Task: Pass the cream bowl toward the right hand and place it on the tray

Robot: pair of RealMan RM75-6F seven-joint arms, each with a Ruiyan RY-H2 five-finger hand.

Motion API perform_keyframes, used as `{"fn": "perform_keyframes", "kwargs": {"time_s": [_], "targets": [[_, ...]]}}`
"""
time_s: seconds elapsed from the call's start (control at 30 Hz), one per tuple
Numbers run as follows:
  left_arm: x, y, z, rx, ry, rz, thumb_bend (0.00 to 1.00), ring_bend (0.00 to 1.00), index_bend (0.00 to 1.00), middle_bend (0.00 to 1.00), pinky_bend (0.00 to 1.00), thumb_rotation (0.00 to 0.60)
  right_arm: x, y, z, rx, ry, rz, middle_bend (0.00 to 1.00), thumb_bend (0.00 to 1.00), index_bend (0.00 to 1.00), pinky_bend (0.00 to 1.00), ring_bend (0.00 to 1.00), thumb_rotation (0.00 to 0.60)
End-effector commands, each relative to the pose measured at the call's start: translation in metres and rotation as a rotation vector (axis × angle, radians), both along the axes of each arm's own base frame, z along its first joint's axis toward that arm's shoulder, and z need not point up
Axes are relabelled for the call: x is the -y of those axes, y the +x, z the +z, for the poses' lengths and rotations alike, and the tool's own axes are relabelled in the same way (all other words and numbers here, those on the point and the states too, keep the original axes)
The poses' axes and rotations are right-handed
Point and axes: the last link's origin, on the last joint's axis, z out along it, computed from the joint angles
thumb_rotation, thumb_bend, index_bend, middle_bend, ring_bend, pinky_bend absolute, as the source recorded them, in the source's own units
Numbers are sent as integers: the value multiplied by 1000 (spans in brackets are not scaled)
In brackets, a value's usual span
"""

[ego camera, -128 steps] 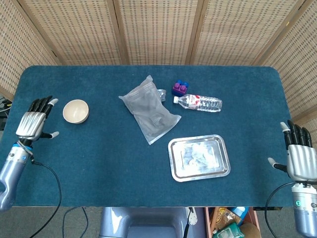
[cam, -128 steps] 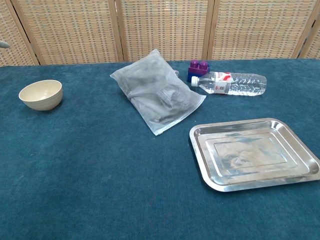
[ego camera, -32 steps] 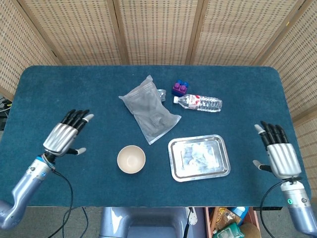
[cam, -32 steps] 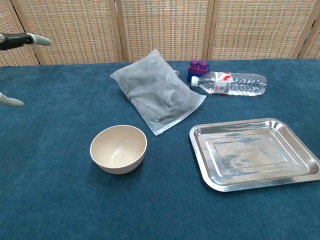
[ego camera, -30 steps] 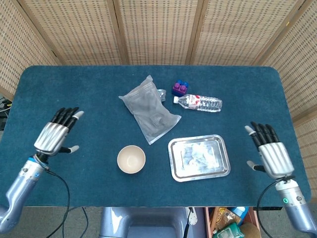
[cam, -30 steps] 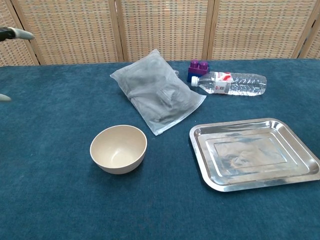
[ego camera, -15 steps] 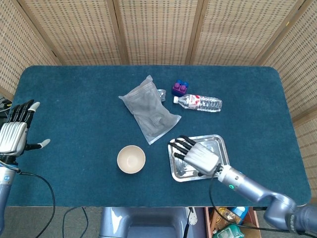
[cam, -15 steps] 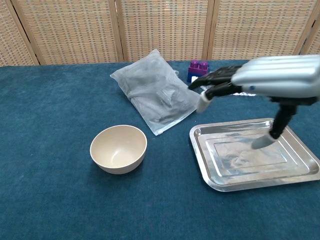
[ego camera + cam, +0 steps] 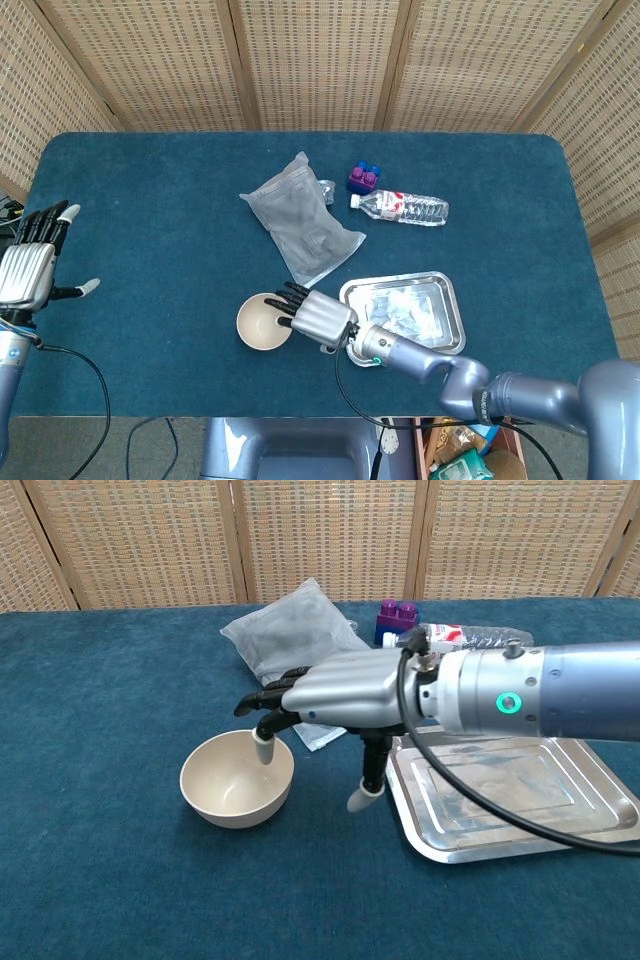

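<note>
In the chest view the right hand (image 9: 330,702) and its forearm cover the middle and right corner of the grey bag (image 9: 290,630), most of the water bottle (image 9: 470,634) and the far rim of the tray (image 9: 500,820). Its fingertips (image 9: 262,748) reach over the rim of the cream bowl (image 9: 235,780); whether they touch the bowl cannot be told. Nearly all of the purple block (image 9: 398,610) shows behind the hand. The left hand (image 9: 30,265) appears only in the head view, at the left edge beside the table (image 9: 150,220), its arm cut off. In the head view the right hand hides the bowl's rim nearest the tray.
</note>
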Motion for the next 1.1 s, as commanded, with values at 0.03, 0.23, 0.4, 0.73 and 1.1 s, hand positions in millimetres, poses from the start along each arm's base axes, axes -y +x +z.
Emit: {"fn": "perform_keyframes", "kwargs": {"time_s": [0.03, 0.23, 0.4, 0.73, 1.1], "targets": [[0, 0, 0, 0, -2, 1, 0, 0, 0, 0, 0, 600, 1, 5, -8, -8, 1, 3, 0, 0, 290, 0, 0, 600], [0, -1, 0, 4, -7, 0, 0, 0, 0, 0, 0, 600, -4, 11, -27, -14, -2, 19, 0, 27, 318, 0, 0, 600], [1, -1, 1, 12, -11, 1, 0, 0, 0, 0, 0, 600, -2, 7, -43, -21, -14, 8, 0, 118, 389, 0, 0, 600], [1, -1, 3, 24, -13, 1, 0, 0, 0, 0, 0, 600, -1, 8, -51, 20, -19, -2, 0, 347, 542, 0, 0, 600], [1, -2, 1, 21, -22, 4, 0, 0, 0, 0, 0, 600, 4, 11, -38, 97, -53, 7, 0, 446, 603, 0, 0, 600]]}}
